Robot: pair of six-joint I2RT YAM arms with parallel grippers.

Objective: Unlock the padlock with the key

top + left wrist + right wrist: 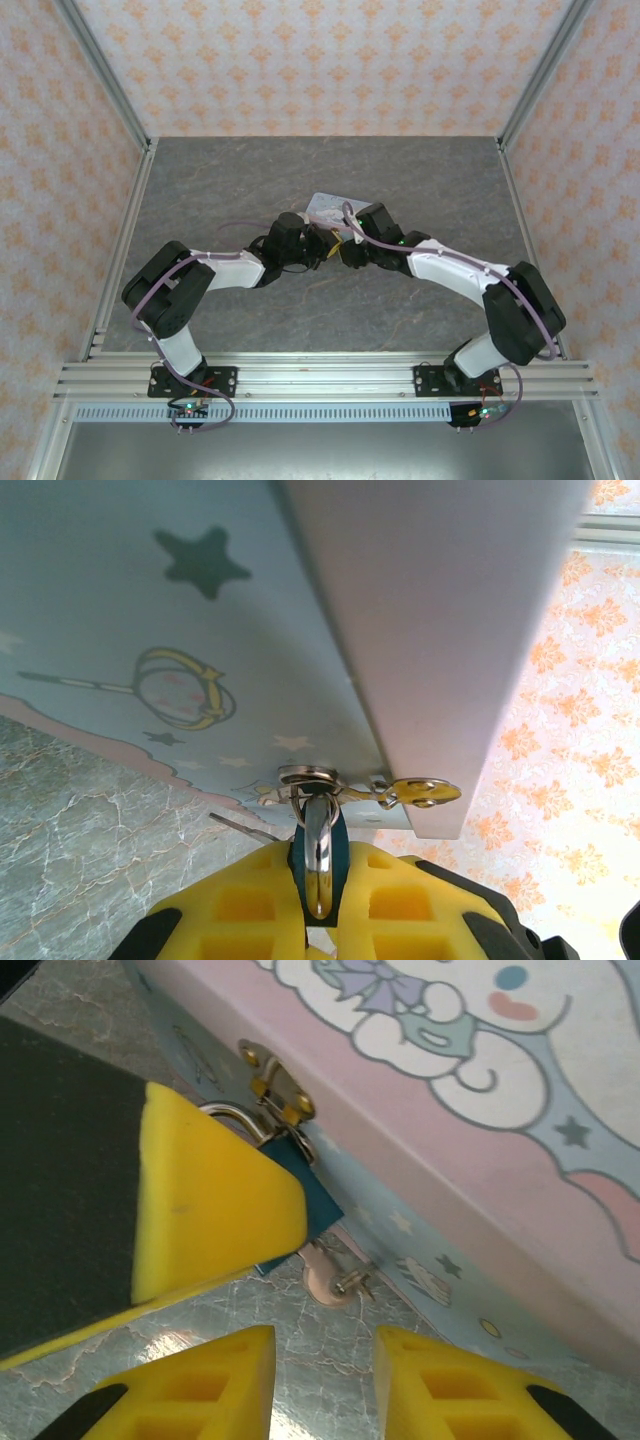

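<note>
Left wrist: clamped tight on the padlock (318, 842) between left gripper (324, 872) pads, body mostly buried, shackle through tin box (150, 630) hasp. Right wrist: key (326, 1279) just ahead of right gripper (325, 1348), spread apart, holding nothing.

Grey marbled table (300, 170), peach patterned walls (300, 60).

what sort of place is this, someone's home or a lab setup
Most likely a robot test cell, not a home. Aluminium frame posts hold wallpaper-print panels around a grey stone-look table. The left arm and right arm are bolted to a rail.
</note>
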